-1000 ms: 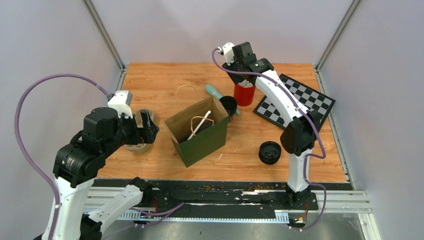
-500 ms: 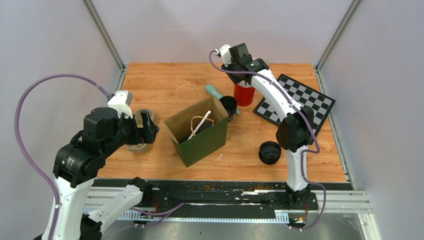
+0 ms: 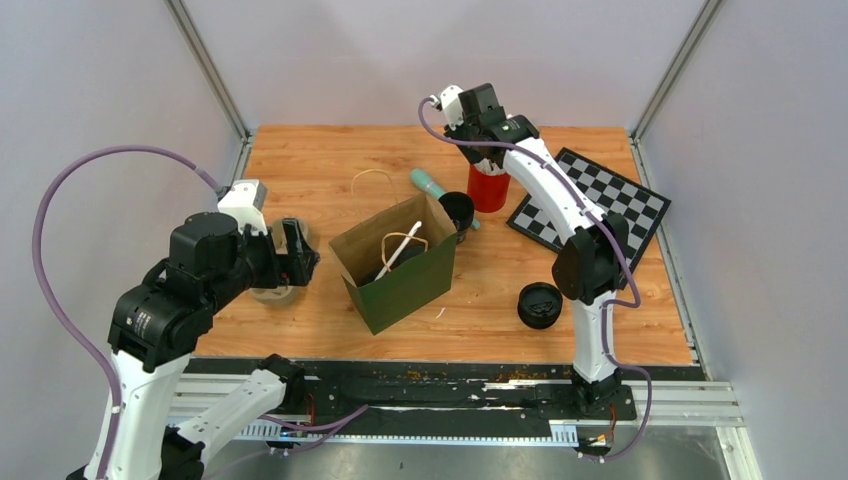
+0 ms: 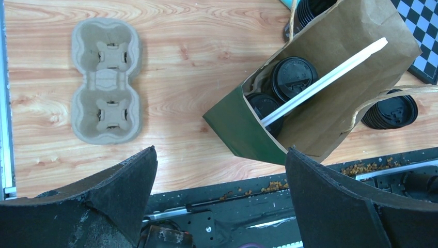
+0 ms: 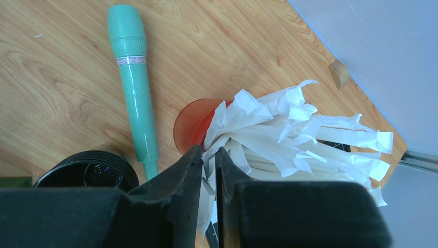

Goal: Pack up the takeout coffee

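Since a second ago the right gripper [image 5: 209,152] is shifting left over the red cup [image 5: 187,124] and narrowing, now pinching a wrapped straw [image 5: 208,175]. Unchanged, the left gripper [image 4: 219,150] is hanging wide open, holding nothing. The paper bag [image 4: 356,57] is standing open mid-table, containing lidded cups [image 4: 294,77] and a loose straw [image 4: 330,70]

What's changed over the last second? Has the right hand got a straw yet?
The right hand edged left over the red cup and closed on a wrapped straw in the bunch. The left hand stayed wide open; the paper bag, cup carrier and black lid have not moved.
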`<state>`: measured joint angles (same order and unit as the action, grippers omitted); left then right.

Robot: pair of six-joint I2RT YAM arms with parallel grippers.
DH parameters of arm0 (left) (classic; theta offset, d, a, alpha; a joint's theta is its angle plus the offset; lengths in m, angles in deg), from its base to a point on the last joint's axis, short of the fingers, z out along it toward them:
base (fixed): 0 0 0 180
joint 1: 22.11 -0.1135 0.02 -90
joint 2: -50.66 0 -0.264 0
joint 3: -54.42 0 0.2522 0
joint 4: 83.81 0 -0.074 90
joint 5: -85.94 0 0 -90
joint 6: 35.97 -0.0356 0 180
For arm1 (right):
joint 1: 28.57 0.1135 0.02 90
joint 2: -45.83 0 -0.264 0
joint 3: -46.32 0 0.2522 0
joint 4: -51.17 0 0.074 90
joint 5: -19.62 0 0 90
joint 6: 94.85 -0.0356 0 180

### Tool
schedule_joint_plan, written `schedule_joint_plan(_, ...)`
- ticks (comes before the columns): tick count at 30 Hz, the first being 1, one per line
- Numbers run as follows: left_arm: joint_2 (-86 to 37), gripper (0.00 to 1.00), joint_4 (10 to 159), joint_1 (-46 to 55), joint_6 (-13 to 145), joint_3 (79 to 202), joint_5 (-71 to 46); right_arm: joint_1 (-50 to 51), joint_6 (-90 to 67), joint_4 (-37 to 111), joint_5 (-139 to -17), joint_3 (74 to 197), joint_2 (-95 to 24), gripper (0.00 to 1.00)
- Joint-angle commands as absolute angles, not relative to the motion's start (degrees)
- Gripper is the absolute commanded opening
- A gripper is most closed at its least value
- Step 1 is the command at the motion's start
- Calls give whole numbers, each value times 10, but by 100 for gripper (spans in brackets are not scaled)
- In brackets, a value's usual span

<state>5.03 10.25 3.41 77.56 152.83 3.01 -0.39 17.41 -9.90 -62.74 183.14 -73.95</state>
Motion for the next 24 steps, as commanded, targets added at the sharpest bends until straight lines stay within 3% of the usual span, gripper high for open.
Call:
schedule_joint_plan(1,45,100,119,36,780,1535,25,-4,180,-80,-615,1862,-704,16)
schedule_joint_plan(7,46,100,119,36,780,1535,22,-3,181,-80,-621,1865,-704,13)
schedule_joint_plan(12,47,100,116,36,781,1534,20,-3,175,-76,-626,1864,-702,18)
schedule_joint_plan(18,48,100,115,36,781,1537,18,-3,179,-77,-637,1866,-703,0)
schedule_joint_plan(21,50,100,113,36,782,1538,18,-3,177,-76,-636,1868,-699,0)
schedule_joint_plan(24,51,100,111,36,783,1537,18,-1,169,-75,-629,1872,-693,7)
